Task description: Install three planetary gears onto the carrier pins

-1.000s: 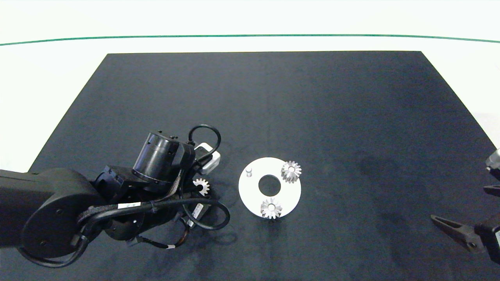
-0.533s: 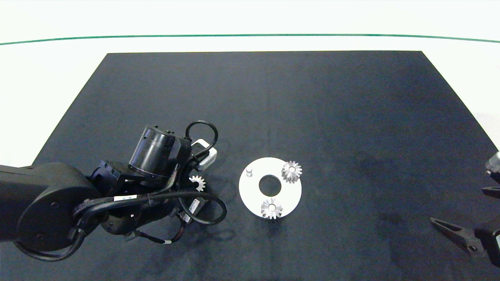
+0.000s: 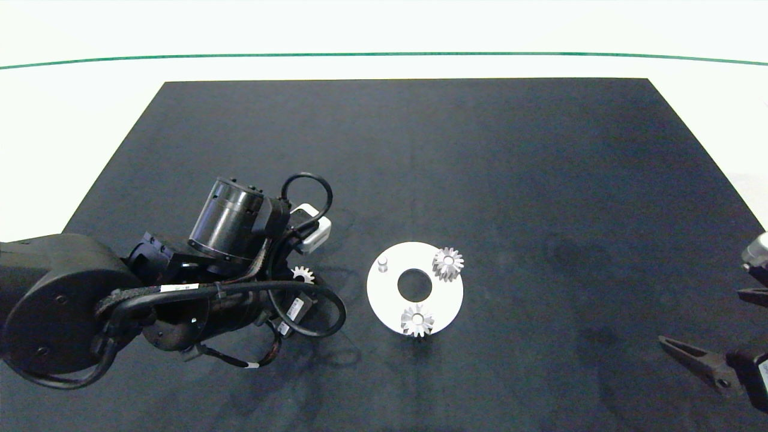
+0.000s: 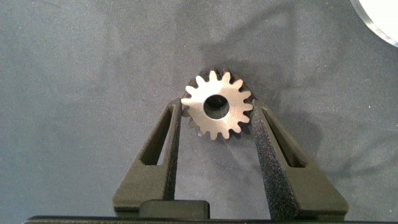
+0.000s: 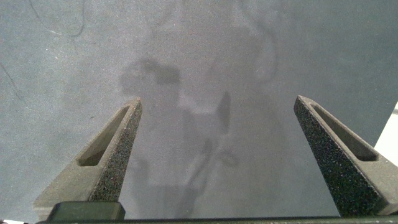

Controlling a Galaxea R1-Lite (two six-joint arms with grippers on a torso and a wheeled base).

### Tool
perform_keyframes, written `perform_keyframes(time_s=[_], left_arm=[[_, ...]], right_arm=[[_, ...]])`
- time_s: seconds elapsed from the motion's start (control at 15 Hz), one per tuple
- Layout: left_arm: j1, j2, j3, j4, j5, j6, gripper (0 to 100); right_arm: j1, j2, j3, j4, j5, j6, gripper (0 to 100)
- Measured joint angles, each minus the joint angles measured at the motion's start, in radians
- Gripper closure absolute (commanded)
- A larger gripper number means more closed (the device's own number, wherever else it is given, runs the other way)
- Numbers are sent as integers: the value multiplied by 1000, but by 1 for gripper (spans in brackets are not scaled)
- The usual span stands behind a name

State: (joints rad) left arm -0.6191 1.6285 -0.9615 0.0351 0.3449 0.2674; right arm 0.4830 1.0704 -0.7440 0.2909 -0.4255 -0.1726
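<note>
While two of the planetary gears (image 3: 447, 263) already sit on their carrier pins, on the far-right and near parts of the white disc (image 3: 444, 303), the third gear (image 4: 217, 105) is between the fingers of the left tool (image 4: 216, 121). This tool is over the dark mat (image 3: 420, 150), just left of the disc and near the middle of the desk's near half. Its two fingers touch the gear teeth on both sides, so I judge it is clamped on the third gear, with the gear's flat face and centre hole turned toward the wrist camera. Whether the gear rests on the mat or is lifted, I cannot tell.

One free pin (image 3: 382, 263) stands on the far-left part of the disc. To do this step well, the tool should keep the gear level, bring its hole exactly over this pin, and come down straight. The teeth are the only contact, so the gear could tilt or slip.

The right tool (image 5: 217, 155) hangs with fingers wide apart over the mat at the desk's near-right corner, idle.
</note>
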Motion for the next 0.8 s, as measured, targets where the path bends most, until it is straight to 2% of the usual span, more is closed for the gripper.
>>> perform_keyframes(time_s=[0.8], left_arm=[[-1,-16,-18,14,0,-4,100]], right_arm=[[1,5,0,-1,0,0,0]])
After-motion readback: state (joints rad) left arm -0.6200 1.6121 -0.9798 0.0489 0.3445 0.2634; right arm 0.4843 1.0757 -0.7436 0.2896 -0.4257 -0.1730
